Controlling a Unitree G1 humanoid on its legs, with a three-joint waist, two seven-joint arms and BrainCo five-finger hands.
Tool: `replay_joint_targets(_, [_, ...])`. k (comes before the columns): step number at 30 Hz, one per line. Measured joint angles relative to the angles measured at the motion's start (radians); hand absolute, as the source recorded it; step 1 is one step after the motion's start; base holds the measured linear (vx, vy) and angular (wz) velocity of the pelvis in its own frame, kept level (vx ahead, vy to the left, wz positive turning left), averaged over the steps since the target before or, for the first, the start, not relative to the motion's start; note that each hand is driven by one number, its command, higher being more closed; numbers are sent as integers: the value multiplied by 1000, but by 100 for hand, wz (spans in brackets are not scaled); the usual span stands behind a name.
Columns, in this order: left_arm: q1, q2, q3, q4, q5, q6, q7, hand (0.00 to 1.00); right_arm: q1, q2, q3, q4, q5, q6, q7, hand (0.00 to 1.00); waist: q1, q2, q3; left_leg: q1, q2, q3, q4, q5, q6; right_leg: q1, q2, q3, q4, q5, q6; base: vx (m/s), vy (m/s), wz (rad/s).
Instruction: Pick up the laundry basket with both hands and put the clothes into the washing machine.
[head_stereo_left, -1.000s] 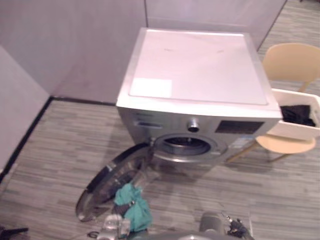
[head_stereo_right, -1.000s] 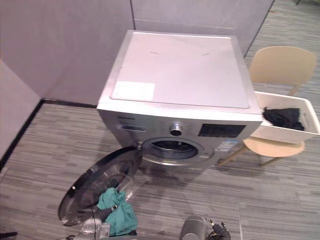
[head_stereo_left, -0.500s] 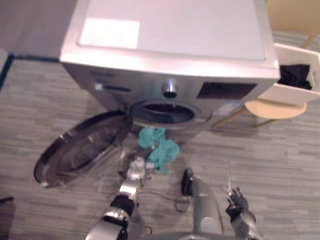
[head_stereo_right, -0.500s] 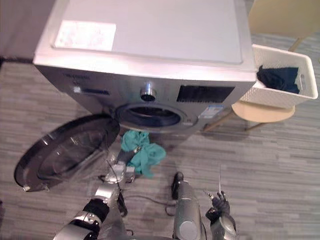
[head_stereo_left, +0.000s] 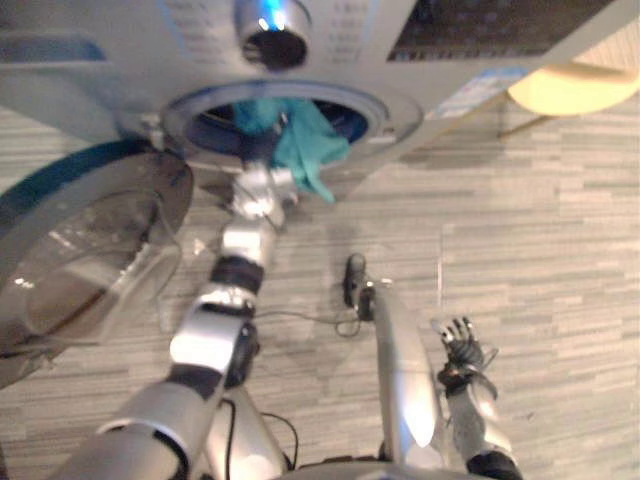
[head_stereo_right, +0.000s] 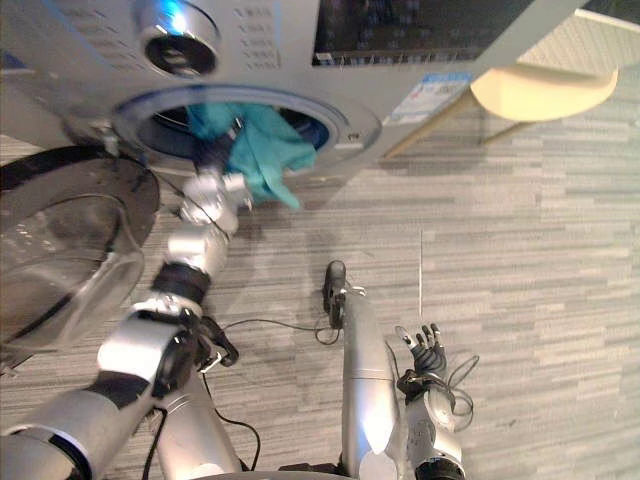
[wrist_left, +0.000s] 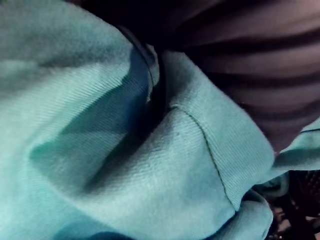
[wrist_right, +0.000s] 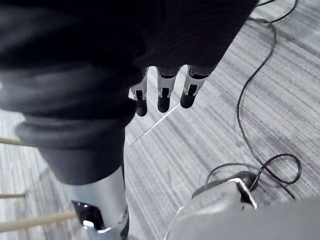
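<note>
Teal cloth, a crumpled garment, is lying half in the washing machine: its upper part is sitting inside the dark drum opening, while a fold is spilling out over the silver rim and hanging down in front of it. The left arm is reaching up from the lower left, and the left hand is pressing into the garment right at the rim; from its own wrist camera the cloth is bunching close against the dark ribbed cover, and that hand is clutching the cloth. The round glass door is standing open to the left of the opening, swung low toward the floor. Above the opening, a shiny control knob and a dark display panel are showing on the machine's front. The right hand is hanging low at the lower right, well apart from the machine, holding nothing, its fingers loosely straight and slightly spread over the grey striped floor. At the upper right, a pale wooden chair seat is peeking out beside the machine, and the white lattice-walled laundry basket is resting on it.
</note>
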Motion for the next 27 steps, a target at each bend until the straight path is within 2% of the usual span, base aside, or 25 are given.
replay_joint_targets(2, [-68, 42, 15, 2, -63, 0, 0, 100, 1, 4, -1, 3, 16, -1, 0, 0, -9, 0, 0, -41, 13, 0, 33, -14, 5, -41, 7, 9, 11, 2, 0, -46, 12, -27])
replay_joint_targets(7, [-233, 119, 9, 13, -177, 1, -4, 100, 3, 43, -64, 1, 64, -11, 4, 0, -10, 0, 0, -131, 32, -1, 75, -27, 14, -120, 20, 15, 13, 18, 3, -21, 16, -17])
replay_joint_targets(12, [-395, 259, -32, 11, -188, 1, 2, 100, 7, 48, -83, -6, 125, -32, 7, 0, -13, -11, 8, -162, 55, 27, 80, -28, 14, -159, 46, 28, -18, 46, 2, 1, 10, -24])
replay_joint_targets(14, [-410, 288, -56, 7, -155, 4, 11, 100, 13, 52, -92, -8, 143, -36, 13, 0, -12, -10, 10, -172, 66, 35, 92, -28, 15, -173, 54, 31, -17, 48, 2, 12, 10, -19])
replay_joint_targets(15, [-438, 317, -88, 1, -114, 9, 29, 100, 15, 55, -108, -12, 149, -40, 23, 0, -11, -9, 26, -170, 68, 39, 97, -28, 15, -175, 56, 37, -12, 48, 2, 10, 11, -11])
replay_joint_targets(17, [-450, 353, -129, -34, 55, 15, 83, 100, 26, 55, -122, -13, 169, -55, 28, 0, -8, -10, 53, -171, 67, 44, 99, -28, 15, -181, 55, 42, -9, 49, 2, 3, 3, -2])
replay_joint_targets(19, [-501, 416, -261, -51, 312, 65, 136, 100, 56, 55, -142, -29, 182, -66, 30, 0, 1, -12, 69, -187, 62, 52, 102, -28, 15, -206, 49, 48, 4, 50, 0, -4, -1, 5])
replay_joint_targets(20, [-507, 427, -276, -51, 393, 76, 148, 100, 56, 55, -149, -30, 182, -67, 30, 0, 0, -12, 69, -191, 63, 51, 105, -28, 16, -209, 48, 48, 4, 51, -1, 0, 0, 0])
replay_joint_targets(21, [-507, 433, -289, -51, 525, 97, 155, 100, 59, 49, -153, -34, 183, -76, 30, 0, -1, -12, 69, -194, 64, 51, 109, -28, 16, -209, 48, 48, 5, 53, -1, 0, 0, 0])
replay_joint_targets(23, [-509, 435, -315, -51, 627, 104, 149, 100, 66, 37, -153, -55, 186, -87, 37, 0, -2, -12, 69, -193, 63, 55, 113, -29, 18, -207, 47, 51, 0, 60, 2, 0, 0, 0])
replay_joint_targets(24, [-510, 435, -318, -51, 633, 104, 148, 100, 66, 36, -153, -63, 192, -92, 41, 0, -3, -12, 69, -192, 63, 56, 113, -31, 23, -206, 47, 52, -3, 61, 3, -19, 26, -3])
replay_joint_targets(25, [-511, 435, -317, -51, 634, 106, 148, 0, 66, 35, -153, -75, 203, -98, 48, 0, -4, -12, 69, -190, 63, 59, 112, -34, 27, -205, 47, 53, -7, 65, 4, -20, 21, -6])
replay_joint_targets(27, [-512, 437, -316, -50, 634, 119, 148, 0, 66, 30, -153, -91, 203, -104, 50, 0, -4, -12, 69, -186, 64, 72, 110, -34, 28, -204, 50, 59, -24, 81, 6, -31, 28, -10])
